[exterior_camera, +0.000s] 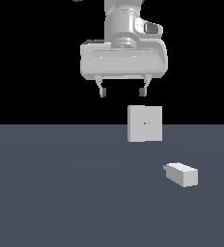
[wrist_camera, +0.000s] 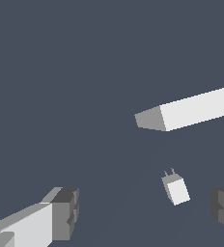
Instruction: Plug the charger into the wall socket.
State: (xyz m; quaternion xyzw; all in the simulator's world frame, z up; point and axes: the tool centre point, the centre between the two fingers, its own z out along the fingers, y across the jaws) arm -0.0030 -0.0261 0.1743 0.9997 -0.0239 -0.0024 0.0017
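Nothing is held by the gripper (exterior_camera: 122,91); its two fingers (exterior_camera: 102,91) are spread wide apart, so it is open. It hangs high up, above the floor (exterior_camera: 61,193).

The charger (exterior_camera: 182,173) lies flat on the floor. It is found below the gripper and off toward the exterior view's right. It is in front of the wall socket (exterior_camera: 145,123), a bit to the exterior view's right of it, and the two are not touching. The wall socket stands upright on the floor, with two tiny dots in its middle.

The long side of the charger runs slantwise across the floor. In the wrist view the charger (wrist_camera: 175,188) is seen small, with two little prongs at one end, close to one finger (wrist_camera: 223,202) and well apart from the other.

For the next move, the gripper would likely need to be brought down and over to the charger, with the fingers set on either side of its long body
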